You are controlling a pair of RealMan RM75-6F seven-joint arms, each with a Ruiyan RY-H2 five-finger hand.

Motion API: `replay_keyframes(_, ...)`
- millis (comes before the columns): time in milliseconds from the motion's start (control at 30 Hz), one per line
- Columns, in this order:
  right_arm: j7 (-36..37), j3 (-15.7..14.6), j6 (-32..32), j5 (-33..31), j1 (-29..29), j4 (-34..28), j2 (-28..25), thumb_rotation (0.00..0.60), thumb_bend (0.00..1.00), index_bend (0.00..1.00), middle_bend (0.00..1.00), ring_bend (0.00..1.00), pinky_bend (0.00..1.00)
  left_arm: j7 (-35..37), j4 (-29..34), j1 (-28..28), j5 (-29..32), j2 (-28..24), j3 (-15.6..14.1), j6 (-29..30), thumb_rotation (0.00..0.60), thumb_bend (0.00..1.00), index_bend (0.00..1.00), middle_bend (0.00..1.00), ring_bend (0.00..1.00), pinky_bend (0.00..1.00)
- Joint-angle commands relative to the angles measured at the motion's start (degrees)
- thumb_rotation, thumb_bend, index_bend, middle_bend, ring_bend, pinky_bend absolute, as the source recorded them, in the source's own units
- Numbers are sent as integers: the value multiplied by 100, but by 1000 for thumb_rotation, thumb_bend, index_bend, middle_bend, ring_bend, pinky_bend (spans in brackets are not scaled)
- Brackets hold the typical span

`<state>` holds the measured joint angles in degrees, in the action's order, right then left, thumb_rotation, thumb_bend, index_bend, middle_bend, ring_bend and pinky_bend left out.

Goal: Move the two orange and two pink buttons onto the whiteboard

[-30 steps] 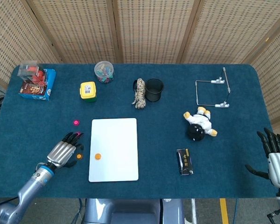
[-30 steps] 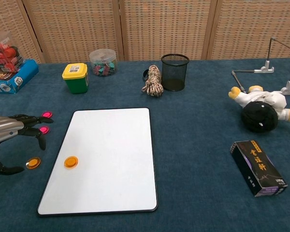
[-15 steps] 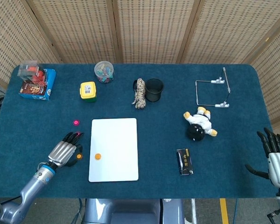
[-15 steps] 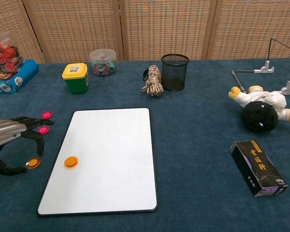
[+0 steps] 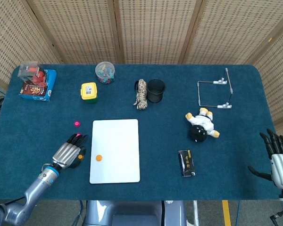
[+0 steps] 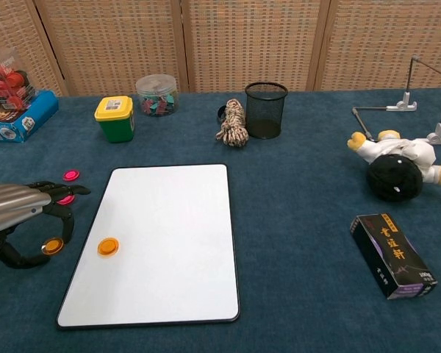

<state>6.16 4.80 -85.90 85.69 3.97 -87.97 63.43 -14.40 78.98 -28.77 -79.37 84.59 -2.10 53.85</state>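
The buttons look small, flat, hard and very light; on the soft blue bench (image 6: 294, 220) they lie low, so they may slip out of a pinch; the best hold is likely across the rim, thumb on one side and a finger on the other, with a gentle squeeze.

One orange button (image 6: 107, 246) already lies on the whiteboard (image 6: 169, 220), near its left edge; the other orange button (image 6: 52, 245) lies on the bench just left of the board; one pink button (image 6: 66, 199) sits partly hidden under the fingertips, and the other pink button (image 6: 71, 175) lies a little further back, apart from the hand.

The left hand (image 6: 20, 213) arches over the loose orange button, thumb and fingers apart around it; it is not lifted, and no firm pinch shows; the right hand (image 5: 279, 157) waits at the far right edge with fingers spread, holding nothing.

At the back, a clear round jar (image 6: 156, 94) holds small coloured bits, too small to name; the black mesh cup (image 6: 265, 98) looks empty; a little green box with a yellow lid (image 6: 115, 118) is closed, so its inside cannot be seen.
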Motion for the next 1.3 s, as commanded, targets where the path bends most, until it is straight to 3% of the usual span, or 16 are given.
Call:
replay_keyframes(33,13,0,4,0,2,-1,-4,600,0,0,0,0,0,-41,8,3,25,-5,5,13,600,352,547,0,0,0)
replay_keyframes(333,29,-1,8,3,3,-1,-8,600,0,0,0,0,0,-58,163,-15,81,-181,72,67,600,360,571,0,0,0)
replay_keyframes(633,30,1,16,-10,3,-8,-9,600,0,0,0,0,0,-280,612,-304,258,-385,427,-4,600,356,571,0,0,0)
replay_keyframes(1000,94,14,102,-76,26,1,-35,600,0,0,0,0,0,-955,607,-833,1187,62,786,-518,600,350,571,0,0,0)
replay_keyframes(1067,99,14,111,-78,30,9,-38,600,0,0,0,0,0,-1004,597,-875,1257,127,786,-534,600,341,540,0,0,0)
replay_keyframes(1200,113,14,121,-84,32,13,-41,600,0,0,0,0,0,-1019,609,-928,1342,200,774,-540,600,303,346,0,0,0)
replay_keyframes(1300,117,14,125,-85,34,16,-44,600,0,0,0,0,0,-1052,611,-942,1384,204,760,-502,600,287,309,0,0,0)
